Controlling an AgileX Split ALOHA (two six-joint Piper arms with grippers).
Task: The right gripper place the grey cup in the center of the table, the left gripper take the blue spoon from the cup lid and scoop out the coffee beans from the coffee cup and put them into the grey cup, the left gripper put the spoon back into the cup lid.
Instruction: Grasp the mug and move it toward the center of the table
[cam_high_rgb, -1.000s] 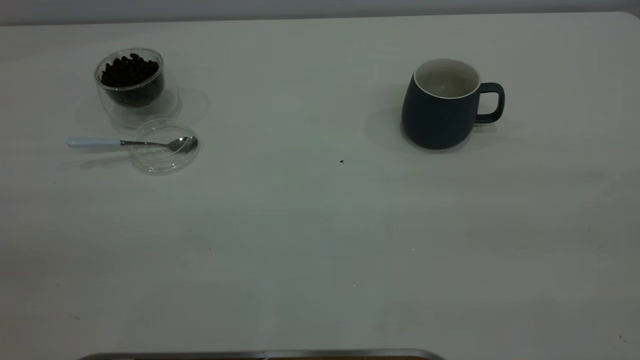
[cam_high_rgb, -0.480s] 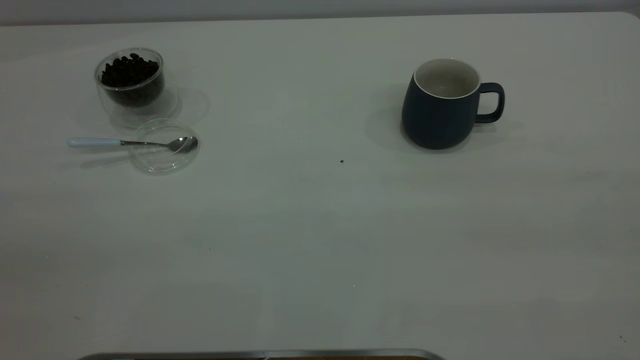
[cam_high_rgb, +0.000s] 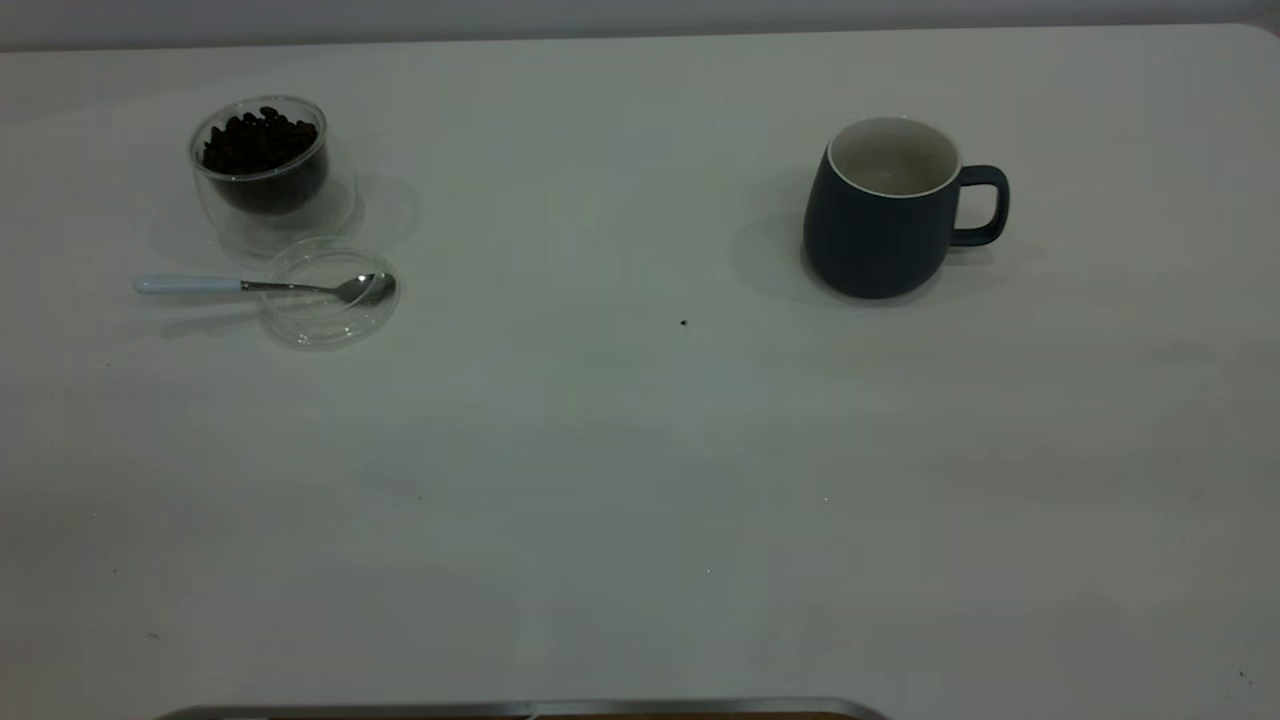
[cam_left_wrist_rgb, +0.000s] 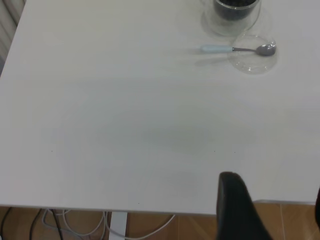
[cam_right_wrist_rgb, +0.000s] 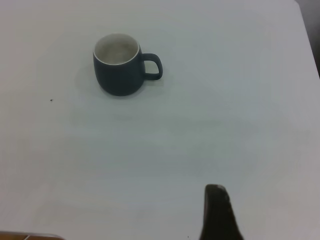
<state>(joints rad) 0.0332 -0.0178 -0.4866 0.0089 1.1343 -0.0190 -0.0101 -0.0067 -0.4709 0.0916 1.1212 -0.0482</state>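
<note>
White table (cam_high_rgb: 620, 480), pale wall along its 12 o'clock edge in the exterior view.

At about 10 o'clock on the table: clear double-walled glass coffee cup (cam_high_rgb: 262, 165), upright, filled with dark coffee beans (cam_high_rgb: 258, 140). Just beside it toward 6 o'clock: clear round cup lid (cam_high_rgb: 328, 292), lying flat. Blue spoon (cam_high_rgb: 265, 286) rests across the lid, steel bowl inside it near the 3 o'clock rim, pale blue handle jutting past the rim toward 9 o'clock, off the table surface. The left wrist view shows the same group: spoon (cam_left_wrist_rgb: 239, 48), lid (cam_left_wrist_rgb: 252, 54), cup (cam_left_wrist_rgb: 235, 12).

Near table centre: one small dark speck (cam_high_rgb: 684, 322).

At about 2 o'clock: grey cup (cam_high_rgb: 880, 210), upright, dark outside, white inside, handle pointing to 3 o'clock. Well apart from the coffee cup group. Right wrist view: same mug (cam_right_wrist_rgb: 120, 65), looks empty.

Left gripper: one dark finger (cam_left_wrist_rgb: 237, 207) in its wrist view, over the near table edge, far from the spoon; open, though how far it is spread cannot be told. Right gripper: one dark finger (cam_right_wrist_rgb: 217, 212), well short of the mug; open.
</note>
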